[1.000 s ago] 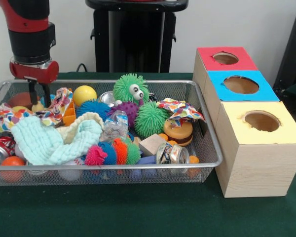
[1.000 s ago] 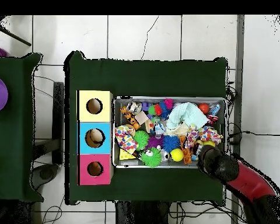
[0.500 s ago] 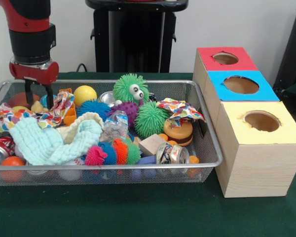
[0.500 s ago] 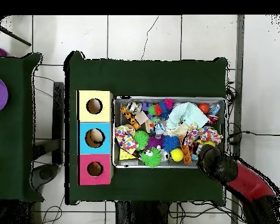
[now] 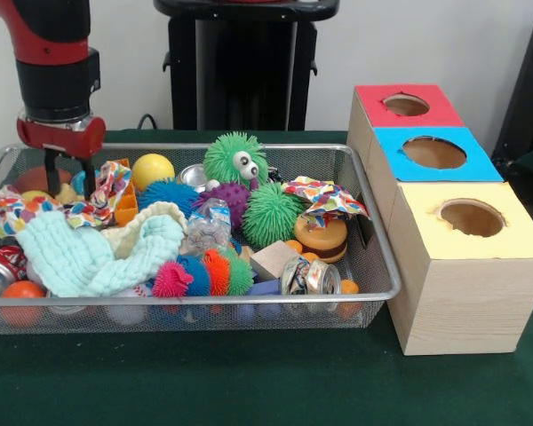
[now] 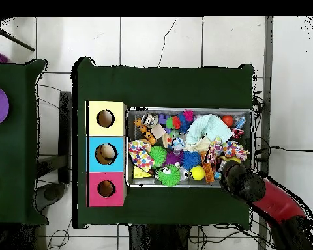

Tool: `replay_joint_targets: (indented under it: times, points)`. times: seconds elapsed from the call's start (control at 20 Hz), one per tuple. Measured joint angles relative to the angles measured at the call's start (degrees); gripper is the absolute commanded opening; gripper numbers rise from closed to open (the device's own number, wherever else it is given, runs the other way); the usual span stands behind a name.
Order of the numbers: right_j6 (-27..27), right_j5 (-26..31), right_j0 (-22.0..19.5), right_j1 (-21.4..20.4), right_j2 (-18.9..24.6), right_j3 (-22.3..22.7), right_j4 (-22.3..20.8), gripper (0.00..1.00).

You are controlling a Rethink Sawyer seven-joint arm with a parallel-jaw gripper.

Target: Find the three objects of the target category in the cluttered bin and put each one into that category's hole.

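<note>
We read no writing on the crushed cans [image 5: 309,276] or anything else. Our gripper [image 5: 68,182] hangs at the far left corner of the wire bin [image 5: 373,257], its fingers [image 5: 52,174] wide apart, holding nothing, beside a patterned cloth [image 5: 98,200]. A mint towel [image 5: 89,253], spiky balls [image 5: 268,213] and a yellow ball [image 5: 152,169] crowd the bin; the box with three holes [image 5: 466,257] stands beside it
</note>
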Motion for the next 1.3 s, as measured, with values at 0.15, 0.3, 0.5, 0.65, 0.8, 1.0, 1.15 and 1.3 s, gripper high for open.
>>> replay_joint_targets:
  times: [0.15, 0.3, 0.5, 0.65, 0.8, 1.0, 1.15, 1.3]
  points:
    - [0.0, -0.5, -0.1, 1.2, 0.0, -1.0, 0.0, 1.0]
    - [0.0, -0.7, -0.1, 2.0, 0.0, -1.6, 0.0, 1.0]
    - [0.0, -0.7, -0.1, 2.2, 0.3, -1.6, 0.0, 1.0]
    - [0.0, -1.6, -0.2, 2.5, 0.4, -1.8, 0.0, 0.0]
    - [0.0, -5.1, -0.5, 3.6, 0.4, -2.2, 0.0, 0.0]
    - [0.0, -7.7, -0.5, 4.4, 0.4, -2.5, 0.0, 0.0]
    - [0.0, -7.7, -0.7, 4.6, 0.5, -2.8, 0.0, 0.0]
    - [0.0, -7.7, -0.8, 4.5, 0.6, -2.8, 0.0, 0.0]
